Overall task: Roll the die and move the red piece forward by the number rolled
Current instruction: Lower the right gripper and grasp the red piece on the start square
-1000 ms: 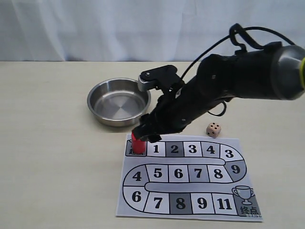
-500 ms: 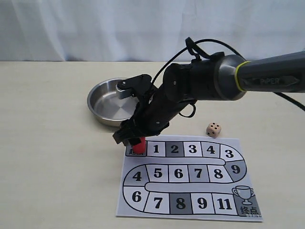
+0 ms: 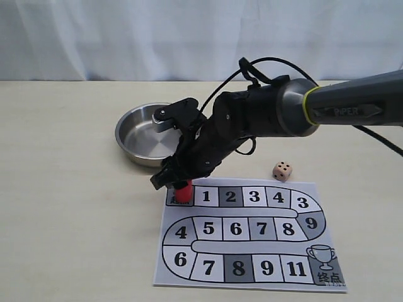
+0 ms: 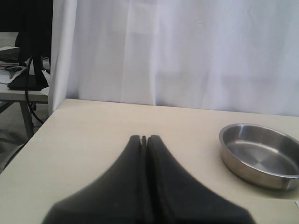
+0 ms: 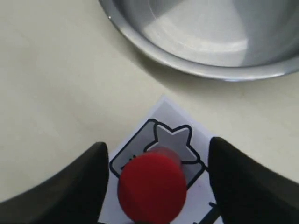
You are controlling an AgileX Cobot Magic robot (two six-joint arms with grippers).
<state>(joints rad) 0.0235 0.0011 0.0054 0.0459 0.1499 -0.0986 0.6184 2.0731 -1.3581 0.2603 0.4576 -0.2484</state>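
The red piece [image 3: 183, 192] stands upright on the grey start square at the top-left corner of the board [image 3: 245, 233]. My right gripper [image 3: 171, 179] has reached across the middle and hangs open over the red piece [image 5: 152, 189]. In the right wrist view the right gripper [image 5: 158, 154] has one black finger on each side, with a gap to the piece on both. The tan die [image 3: 282, 170] rests on the table just above the board's right part, apart from the arm. My left gripper [image 4: 144, 139] is shut on nothing and does not show in the exterior view.
A steel bowl [image 3: 156, 133] sits behind the start square, close to the right arm's wrist; its rim [image 5: 187, 65] shows just beyond the board corner, and the bowl [image 4: 261, 154] also lies ahead of the left gripper. The board's numbered track runs to a trophy square [image 3: 324, 261].
The right arm swung left and dropped, bringing its open fingers from beside the red piece to either side of it. In the last half second it barely moved. The die stayed put.
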